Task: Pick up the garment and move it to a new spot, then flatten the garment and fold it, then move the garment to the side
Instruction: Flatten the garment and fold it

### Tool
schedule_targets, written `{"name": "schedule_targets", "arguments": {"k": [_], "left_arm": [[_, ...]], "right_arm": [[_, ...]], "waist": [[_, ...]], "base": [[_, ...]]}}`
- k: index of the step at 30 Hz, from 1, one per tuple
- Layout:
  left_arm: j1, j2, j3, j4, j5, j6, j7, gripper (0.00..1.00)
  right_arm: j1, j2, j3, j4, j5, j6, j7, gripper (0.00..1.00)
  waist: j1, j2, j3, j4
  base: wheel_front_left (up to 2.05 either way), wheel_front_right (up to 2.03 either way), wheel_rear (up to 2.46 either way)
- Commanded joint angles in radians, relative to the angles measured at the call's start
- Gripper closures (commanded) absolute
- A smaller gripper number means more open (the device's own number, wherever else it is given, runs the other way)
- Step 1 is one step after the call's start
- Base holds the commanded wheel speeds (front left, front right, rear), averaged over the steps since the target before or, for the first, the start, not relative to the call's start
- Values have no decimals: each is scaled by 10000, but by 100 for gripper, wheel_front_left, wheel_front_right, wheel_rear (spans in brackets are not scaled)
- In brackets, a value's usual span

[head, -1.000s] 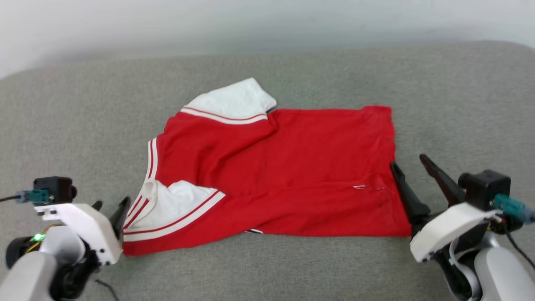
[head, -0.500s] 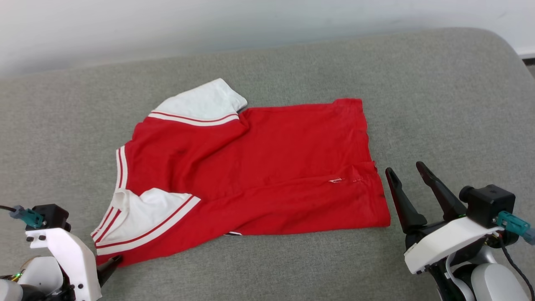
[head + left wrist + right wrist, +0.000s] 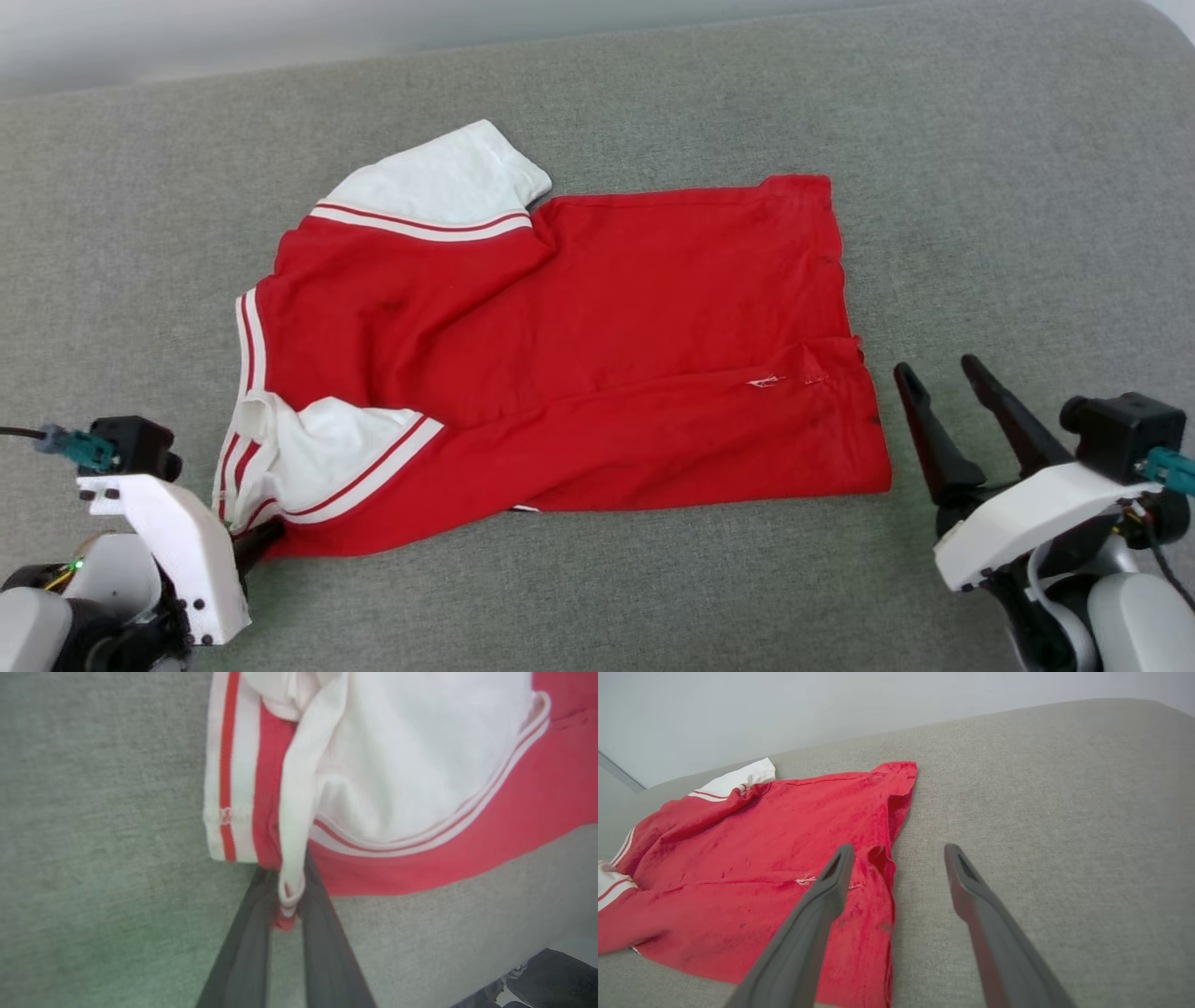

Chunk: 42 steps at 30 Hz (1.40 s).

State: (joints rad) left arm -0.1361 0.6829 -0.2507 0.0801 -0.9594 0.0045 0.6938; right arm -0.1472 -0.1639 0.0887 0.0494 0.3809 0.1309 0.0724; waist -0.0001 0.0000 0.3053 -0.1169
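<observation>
The garment (image 3: 579,355) lies spread on a grey padded surface (image 3: 980,187), red face up, with one white sleeve at its far left and another at its near left. My left gripper (image 3: 266,539) is at the near left corner. In the left wrist view the left gripper (image 3: 286,891) is shut on a fold of white trim and red cloth of the garment (image 3: 411,765). My right gripper (image 3: 936,369) stands open just right of the hem. In the right wrist view the right gripper (image 3: 899,851) is clear of the garment (image 3: 761,858), with nothing between its fingers.
A pale wall (image 3: 831,700) rises behind the surface. Bare grey surface lies to the right of the garment (image 3: 1027,280) and in front of it. The surface's near edge and something dark below it (image 3: 551,975) show at the left wrist view's lower right.
The head camera has shifted. My left gripper has gone from open to shut on the garment's near left corner. The right gripper stays open beside the hem.
</observation>
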Motion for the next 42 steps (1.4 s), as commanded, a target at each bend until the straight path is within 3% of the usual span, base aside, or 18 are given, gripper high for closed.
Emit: {"name": "schedule_targets", "arguments": {"k": [1, 7, 14, 19, 26, 27, 28, 29, 42], "left_arm": [[112, -518, -476, 254, 65, -207, -77, 100], [-218, -569, -272, 350, 496, -491, -1168, 100], [-335, -478, 17, -624, 1111, -216, -2113, 100], [-473, -503, -21, -1299, 1445, -52, -2400, 100], [-553, -651, -218, -1591, 1572, 23, -2403, 100], [-560, -694, -230, -1577, 1564, 41, -2421, 100], [-548, -735, -250, -1551, 1559, 35, -2450, 100], [-516, -779, -246, -1526, 1538, 63, -2505, 100], [435, -1095, -158, -1639, 1612, 486, -3245, 100]], "right_arm": [[-84, -155, -111, -38, 55, -4, 78, 0], [131, -539, -214, 135, 633, -4, 1740, 0], [33, -1133, 42, -41, 1199, -4, 4250, 0], [-416, -1038, 151, 57, 1185, -4, 5302, 0], [-639, -742, 847, 1137, 1528, -1, 6730, 0], [-611, -697, 956, 1225, 1636, 15, 6930, 19], [-616, -723, 1040, 1274, 1660, 15, 7067, 75], [-615, -734, 1056, 1307, 1688, 15, 7145, 100], [-560, -1335, 453, 293, 1552, -2, 7064, 100]], "waist": [[1, 0, -45, 80], [1, 0, -259, 297], [1, 0, -211, 668], [1, 0, 111, 947], [1, 0, 465, 1220], [1, 0, 466, 1249], [1, 0, 448, 1279], [1, 0, 411, 1302], [1, 0, -859, 1328]], "base": [[0, 0, 0], [0, 0, 0], [0, 0, 0], [0, 0, 0], [0, 0, 0], [0, 0, 0], [0, 0, 0], [0, 0, 0], [0, 0, 0]]}}
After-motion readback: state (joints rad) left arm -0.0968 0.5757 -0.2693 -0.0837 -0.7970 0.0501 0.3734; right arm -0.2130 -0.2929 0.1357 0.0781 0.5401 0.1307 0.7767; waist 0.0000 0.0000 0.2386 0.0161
